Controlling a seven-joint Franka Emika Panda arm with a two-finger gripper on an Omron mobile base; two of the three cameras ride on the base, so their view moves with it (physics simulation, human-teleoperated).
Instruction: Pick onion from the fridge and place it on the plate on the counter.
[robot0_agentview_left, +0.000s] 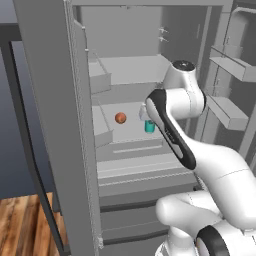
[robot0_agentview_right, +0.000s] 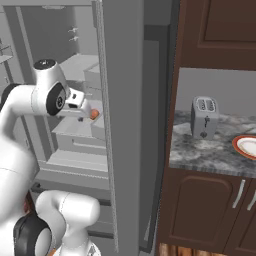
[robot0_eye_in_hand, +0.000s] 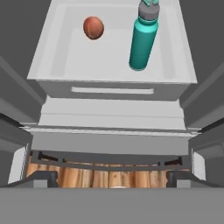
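Onion (robot0_eye_in_hand: 93, 27): orange-brown. Bottle (robot0_eye_in_hand: 143, 40): teal, grey cap, at the onion's three o'clock. Fridge (robot0_agentview_left: 55, 100): light and darker grey. Plate (robot0_agentview_right: 246, 146): orange-red rim, white centre. Counter (robot0_agentview_right: 210, 150): grey-white marbled. Toaster (robot0_agentview_right: 204, 117): silver.

arm (robot0_agentview_left: 175, 125): bent, reaching forward | gripper (robot0_agentview_right: 84, 111): jaw state unclear, likely empty

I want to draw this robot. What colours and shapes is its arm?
The arm is made of smooth, rounded white tubes with glossy black bands at the joints. One joint has a round dark cap on top. The gripper has two small dark finger tips.
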